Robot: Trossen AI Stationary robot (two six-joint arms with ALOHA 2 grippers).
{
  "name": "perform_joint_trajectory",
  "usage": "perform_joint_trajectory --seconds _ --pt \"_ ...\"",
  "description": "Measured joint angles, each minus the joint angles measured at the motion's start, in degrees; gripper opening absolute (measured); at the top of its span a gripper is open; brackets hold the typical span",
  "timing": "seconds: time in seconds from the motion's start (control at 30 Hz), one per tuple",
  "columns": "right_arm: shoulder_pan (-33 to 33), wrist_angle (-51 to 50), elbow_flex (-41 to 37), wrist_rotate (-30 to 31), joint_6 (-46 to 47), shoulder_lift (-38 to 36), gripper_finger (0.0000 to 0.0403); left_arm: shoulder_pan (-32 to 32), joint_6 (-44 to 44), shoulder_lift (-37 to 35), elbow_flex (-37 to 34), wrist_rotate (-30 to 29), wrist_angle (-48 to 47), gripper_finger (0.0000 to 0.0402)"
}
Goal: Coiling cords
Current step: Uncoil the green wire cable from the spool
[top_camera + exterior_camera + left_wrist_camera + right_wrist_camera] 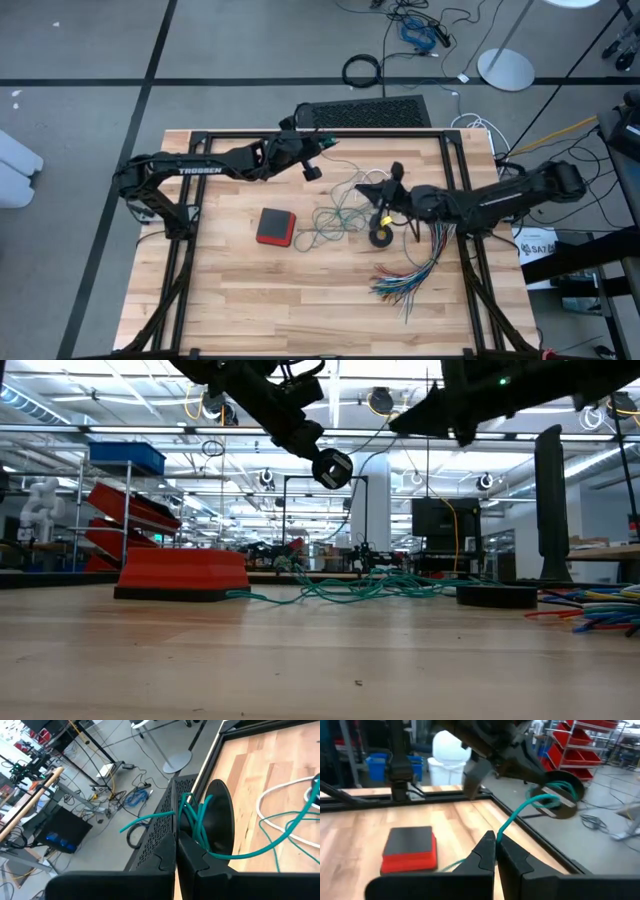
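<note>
A red-and-black box (pixel 276 226) lies flat near the middle of the wooden table (pixel 230 300), and a small black tape ring (pixel 381 238) sits on the boards at its 3 o'clock, well apart. A fanned bundle of multicoloured wires (pixel 405 278) spreads at the ring's 5 o'clock. Beyond the table's 12 o'clock edge lie a perforated black panel (pixel 375 111), a coiled black cable (pixel 362 70) on the floor, and a round white stand base (pixel 505 68) toward 1 o'clock.

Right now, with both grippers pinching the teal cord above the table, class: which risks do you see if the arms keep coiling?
The teal cord lies tangled with the white cord; pulling may drag both. The left gripper holds several bunched loops that could slip. The right gripper works close to the multicoloured wires, which it might snag.
</note>
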Motion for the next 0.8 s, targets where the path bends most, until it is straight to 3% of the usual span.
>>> perform_joint_trajectory --seconds 0.27,0.57,0.67,0.8 --pt "0.64 -18.49 0.02 -0.70 6.05 -7.99 0.0007 0.09 -0.37 0.00 0.00 0.07 0.38 0.0000" --pt "-1.78 -35.83 -0.01 -0.27 12.00 -11.09 0.0100 0.09 -1.91 0.00 0.00 0.28 0.41 0.0000" --pt "-1.87 -34.45 -0.04 0.45 10.48 -10.75 0.0134 0.09 -3.43 0.00 -0.02 1.21 0.58 0.0000" --pt "-0.16 -23.19 -0.04 -0.26 5.35 -8.34 0.0164 -0.40 -4.58 0.00 -0.04 2.73 2.87 0.0000"
